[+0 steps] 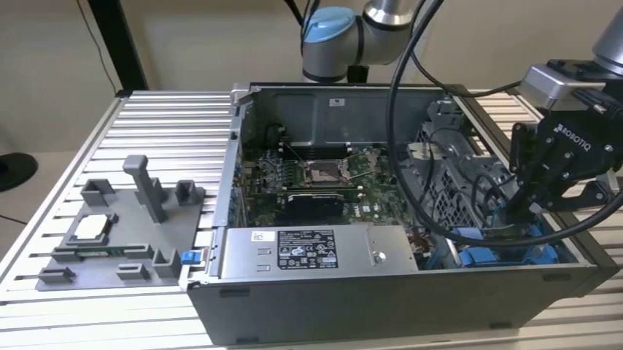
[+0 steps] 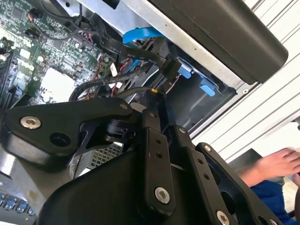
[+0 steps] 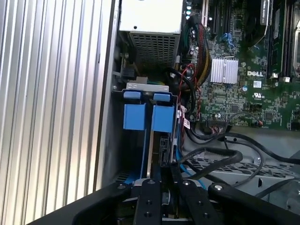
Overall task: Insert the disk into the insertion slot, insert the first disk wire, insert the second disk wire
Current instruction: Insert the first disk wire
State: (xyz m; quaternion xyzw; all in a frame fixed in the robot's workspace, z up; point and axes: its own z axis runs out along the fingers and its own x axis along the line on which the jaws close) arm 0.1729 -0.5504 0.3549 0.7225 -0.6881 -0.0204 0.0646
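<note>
A thick black cable hangs from the arm across the open computer case (image 1: 389,310) in the exterior view, crossing above the motherboard (image 1: 311,182). A labelled power-supply box (image 1: 311,251) lies along the case's near wall, and a grey fixture (image 1: 122,233) sits on the slatted counter (image 1: 165,120) toward the exterior view's left. The gripper (image 1: 514,217) reaches down into the case's corner at the exterior view's right, just above the disk (image 1: 484,257), whose blue carrier plastic peeks out between cables and the case wall. In the second wrist view the gripper's (image 2: 154,101) black linkage blocks much of the scene. Past it a black cable with a connector (image 2: 171,68) and a flat blue cable (image 2: 140,33) run near a blue tab, and a person's hand (image 2: 276,166) lies beyond the counter's edge. In the first wrist view the insertion slot (image 3: 143,86) stands beside the case wall with the disk (image 3: 163,119) edge-on inside it, directly ahead of the gripper (image 3: 164,185). The carrier's blue is hard to separate from the slot's blue tabs. A dark piece lies between the jaws, and whether they clamp it cannot be told.
</note>
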